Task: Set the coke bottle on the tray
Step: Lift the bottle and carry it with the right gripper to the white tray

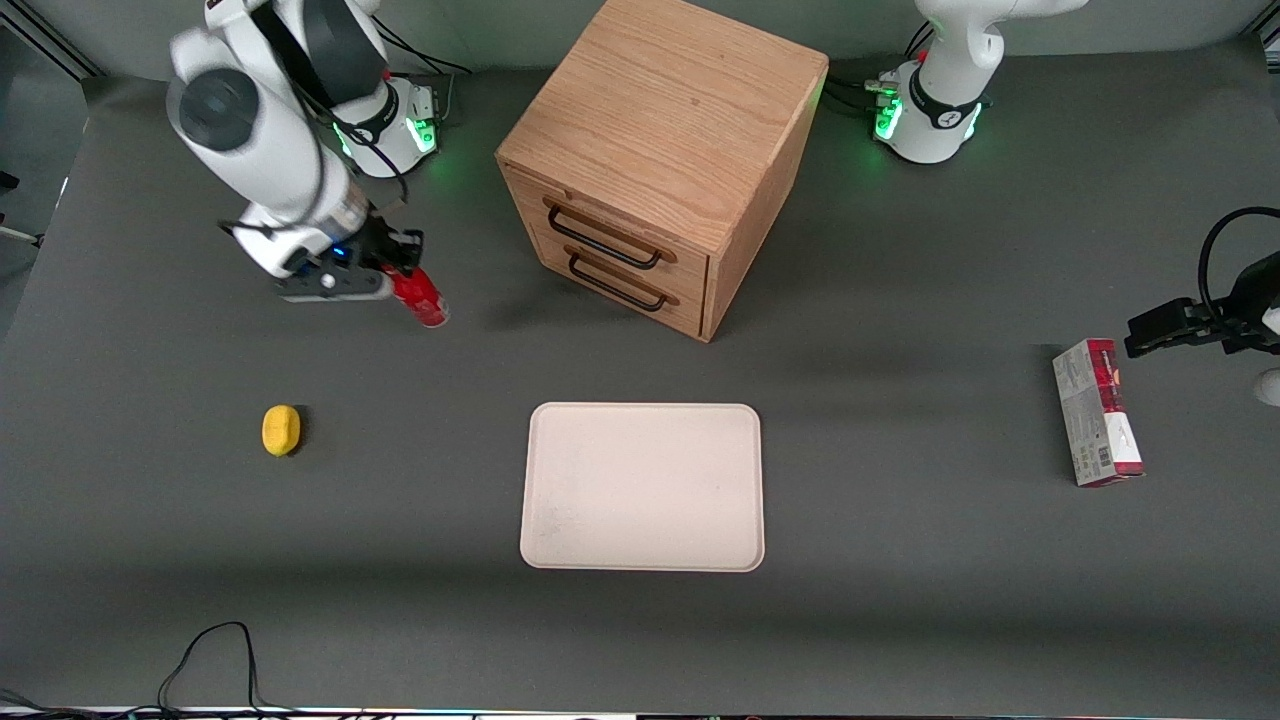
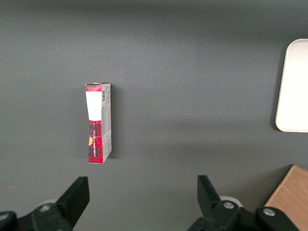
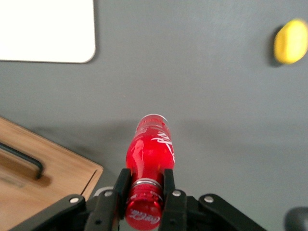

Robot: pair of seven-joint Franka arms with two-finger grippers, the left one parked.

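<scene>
Front view: coke bottle [image 1: 424, 299] gripped at its neck by the gripper [image 1: 392, 272], tilted above the table.
The tray [image 1: 642, 420], empty, is seen nearer the front camera, toward the parked arm's end.

The gripper [image 1: 398, 268] hides the coke bottle's [image 1: 421, 297] neck and cap in the front view; only the body shows, slanting out at 4 o'clock. In the right wrist view the tray [image 3: 45, 33] is cut by the edge, and the drawer cabinet [image 3: 43, 185] too. The carton box's [image 2: 98, 122] print is too small to read.
</scene>
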